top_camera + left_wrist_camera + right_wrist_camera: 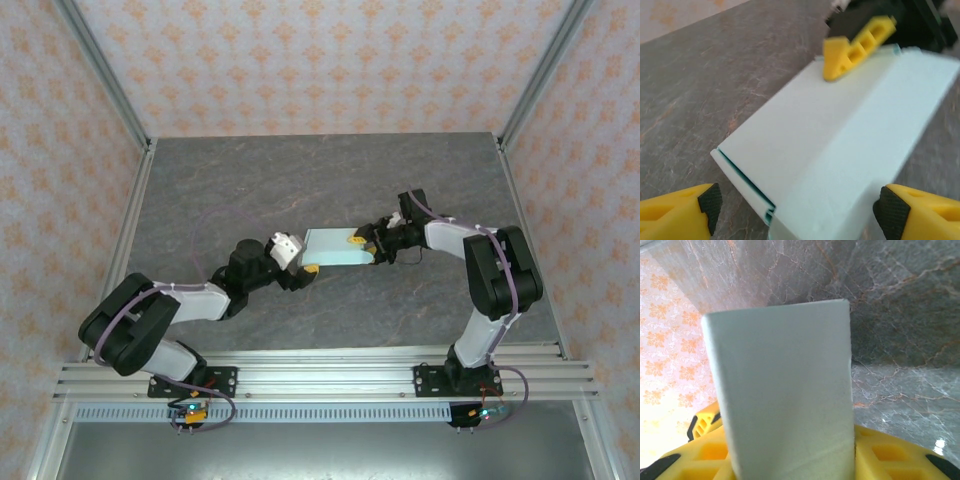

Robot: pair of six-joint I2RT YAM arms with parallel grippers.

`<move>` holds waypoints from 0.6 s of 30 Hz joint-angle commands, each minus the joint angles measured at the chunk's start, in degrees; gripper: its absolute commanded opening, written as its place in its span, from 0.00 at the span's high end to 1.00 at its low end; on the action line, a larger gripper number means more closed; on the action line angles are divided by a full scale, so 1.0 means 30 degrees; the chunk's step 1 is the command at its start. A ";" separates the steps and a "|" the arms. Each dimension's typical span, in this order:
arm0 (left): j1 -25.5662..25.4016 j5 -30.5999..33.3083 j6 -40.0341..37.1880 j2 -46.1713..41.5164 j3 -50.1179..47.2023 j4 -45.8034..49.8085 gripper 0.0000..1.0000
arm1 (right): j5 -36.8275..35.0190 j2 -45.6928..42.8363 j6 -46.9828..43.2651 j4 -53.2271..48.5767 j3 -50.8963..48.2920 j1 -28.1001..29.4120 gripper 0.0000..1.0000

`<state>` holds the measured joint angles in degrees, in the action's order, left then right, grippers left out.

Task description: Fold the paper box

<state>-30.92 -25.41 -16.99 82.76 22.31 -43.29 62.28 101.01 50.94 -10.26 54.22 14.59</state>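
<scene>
From above, a shallow rectangular paper box (335, 250) of pale mint-blue thin card lies near the middle of a grey marbled stone-look table (250, 180). Two black robot arms meet at it. The left gripper (304, 264) is at the box's left end and the right gripper (363, 243) is at its right end, with a yellow finger lying on top of the card.

From the left wrist, the paper box (840, 135) stretches away over the table (695, 85). The left gripper (799, 205) is spread wide, its yellow fingers (675, 215) with black pads on either side of the box's near end, holding nothing. At the far end, the right gripper's yellow finger (855, 50) presses on the box's top face.

From the right wrist, the box (785, 390) rises as a pale panel from between the right gripper's (790, 462) yellow fingers (890, 455), which are closed on its end. Behind it are the table (900, 300) and orange-patterned wallpaper (665, 340).
</scene>
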 commanded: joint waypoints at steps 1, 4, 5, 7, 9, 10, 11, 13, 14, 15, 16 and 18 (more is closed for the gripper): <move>-0.1002 0.1090 -0.6453 -0.0741 0.0771 0.2137 0.17 | -0.0324 0.0530 -0.0074 -0.2047 0.0313 -0.0117 0.57; -0.1633 0.2056 -0.7958 -0.0275 0.1341 0.2476 0.18 | -0.0272 0.0613 0.0013 -0.2069 0.0399 -0.0124 0.57; -0.1698 0.2340 -0.8131 -0.0207 0.1554 0.2692 0.18 | -0.0272 0.0612 0.0020 -0.2065 0.0433 -0.0117 0.57; -0.1925 0.2877 -0.8787 -0.0067 0.1995 0.3246 0.19 | -0.0276 0.0579 0.0122 -0.2094 0.0467 -0.0119 0.57; -0.2531 0.4274 -1.0173 0.0495 0.2538 0.3951 0.19 | -0.0281 0.0506 0.0101 -0.2167 0.0528 -0.0118 0.57; -0.2835 0.5145 -1.0921 0.0816 0.2879 0.4459 0.19 | -0.0281 0.0461 0.0102 -0.2201 0.0560 -0.0117 0.57; -0.3190 0.6292 -1.1344 0.1307 0.3300 0.4777 0.20 | -0.0282 0.0447 0.0134 -0.2262 0.0586 -0.0117 0.57; -0.3503 0.7118 -1.2002 0.2072 0.3913 0.5373 0.20 | -0.0323 0.0347 0.0246 -0.2293 0.0601 -0.0117 0.57; -0.3593 0.7145 -1.2146 0.2376 0.4118 0.5445 0.21 | -0.0366 0.0321 0.0284 -0.2293 0.0618 -0.0117 0.57; -0.3693 0.7249 -1.2148 0.2665 0.4235 0.5193 0.21 | -0.0386 0.0293 0.0279 -0.2308 0.0648 -0.0117 0.57; -0.3796 0.7282 -1.2170 0.2880 0.4280 0.4963 0.21 | -0.0399 0.0298 0.0314 -0.2321 0.0662 -0.0132 0.57; -0.4050 0.7603 -1.2227 0.3375 0.4663 0.4928 0.23 | -0.0451 0.0279 0.0586 -0.2162 0.0534 -0.0117 0.57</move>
<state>-42.24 -7.05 -50.26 91.66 34.24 -30.04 63.05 101.21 51.05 -13.30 55.31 14.41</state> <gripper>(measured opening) 0.775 0.432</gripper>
